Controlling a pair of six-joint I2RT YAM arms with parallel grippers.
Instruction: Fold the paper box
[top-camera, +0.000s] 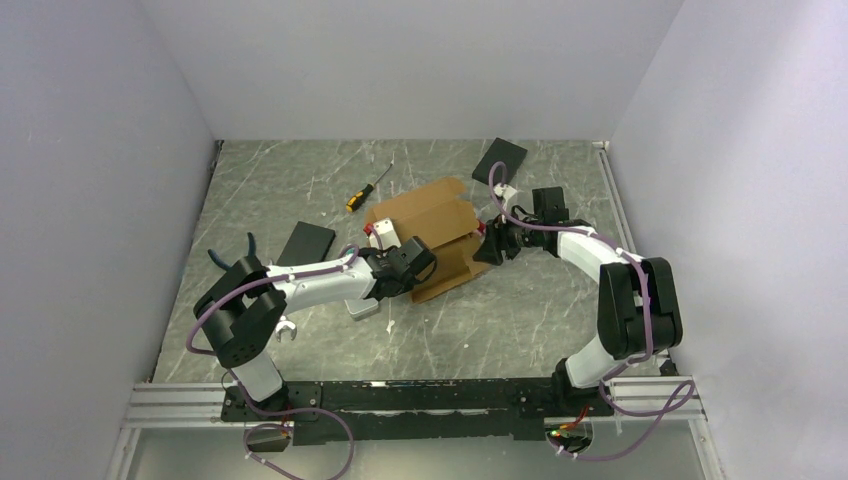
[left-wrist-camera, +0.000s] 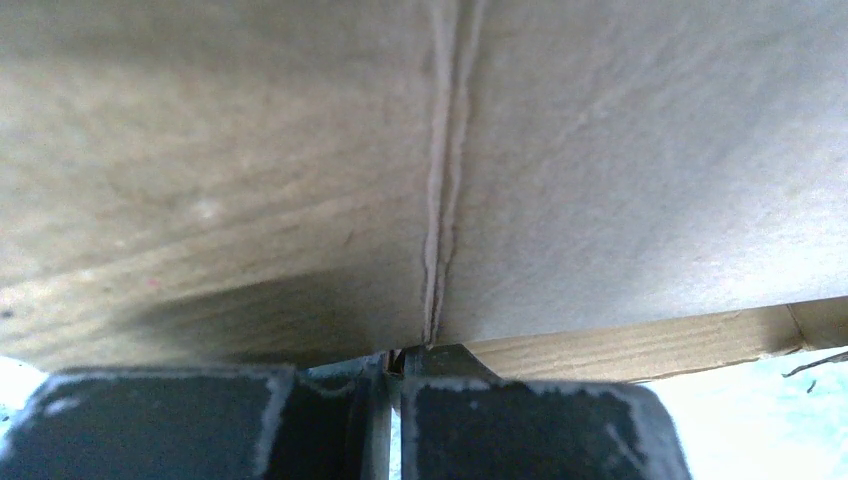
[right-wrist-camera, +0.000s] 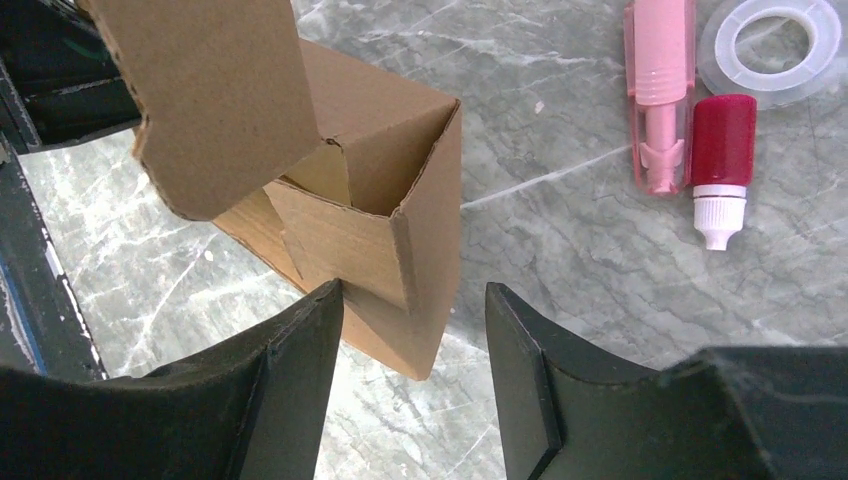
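Observation:
The paper box (top-camera: 425, 215) is tan cardboard, partly folded, lying mid-table with flaps standing up. My left gripper (top-camera: 405, 266) is at its near-left edge. In the left wrist view the cardboard (left-wrist-camera: 600, 150) fills the frame, and the gripper (left-wrist-camera: 395, 365) is shut on its lower edge at a crease. My right gripper (top-camera: 492, 246) is at the box's right side. In the right wrist view it (right-wrist-camera: 415, 300) is open, with a corner of the open-topped box (right-wrist-camera: 400, 160) between the jaws. The left finger (right-wrist-camera: 300, 350) touches the wall; the right finger stands apart.
A yellow-handled screwdriver (top-camera: 368, 188) lies behind the box. Black flat slabs sit at the back right (top-camera: 499, 158) and left of the box (top-camera: 305, 243). A pink pen (right-wrist-camera: 660, 90), a white-capped red bottle (right-wrist-camera: 722, 150) and a clear tape ring (right-wrist-camera: 785, 40) lie beside the box.

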